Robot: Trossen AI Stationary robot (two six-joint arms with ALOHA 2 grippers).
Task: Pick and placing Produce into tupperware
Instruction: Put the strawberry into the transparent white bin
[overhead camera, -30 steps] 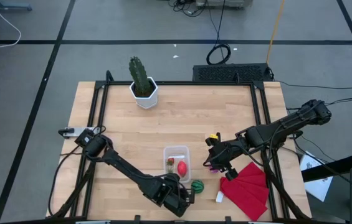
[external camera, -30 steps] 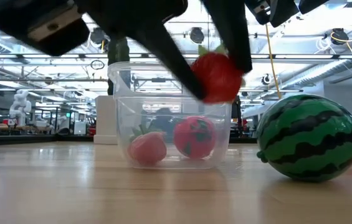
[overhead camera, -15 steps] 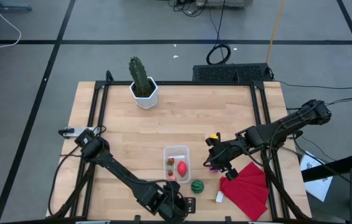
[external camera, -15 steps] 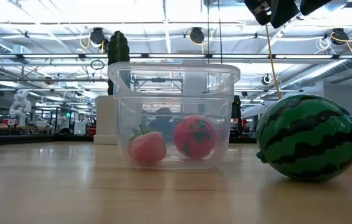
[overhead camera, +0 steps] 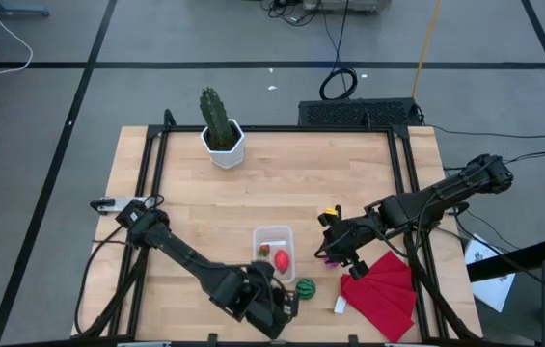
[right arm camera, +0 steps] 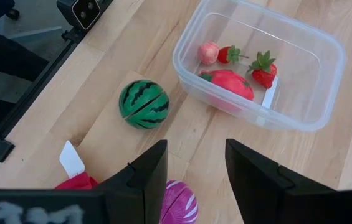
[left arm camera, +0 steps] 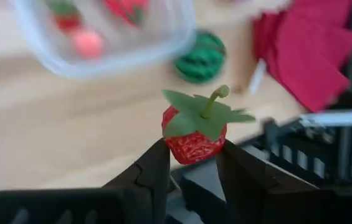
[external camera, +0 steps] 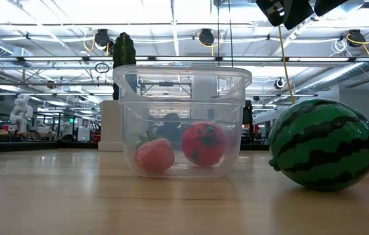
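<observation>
The clear tupperware (overhead camera: 274,249) stands on the table near its near edge and holds two red strawberries, a bigger red piece and a pink bit (right arm camera: 209,52). The green striped ball (overhead camera: 305,287) rests on the table to its right. My left gripper (overhead camera: 289,301) is near the table's near edge, in front of the tupperware (left arm camera: 101,31), shut on a red strawberry (left arm camera: 194,134). My right gripper (overhead camera: 328,253) hovers open to the right of the tupperware. A purple piece (right arm camera: 180,202) lies on the table below its fingers. My left gripper pinches the strawberry's red body (left arm camera: 191,146) between its two fingertips (left arm camera: 158,163), one on each side. The green leaves and stem (left arm camera: 210,106) point away from the fingers. The strawberry is lifted clear of the table.
A red folded cloth (overhead camera: 383,289) with a white tag (overhead camera: 340,306) lies at the near right corner. A cactus in a white pot (overhead camera: 220,130) stands at the far left. A black frame rims the table. Bare wood lies between the cactus and the tupperware.
My left gripper, holding the strawberry, rose in front of the tupperware and left the low view. The right arm kept still.
</observation>
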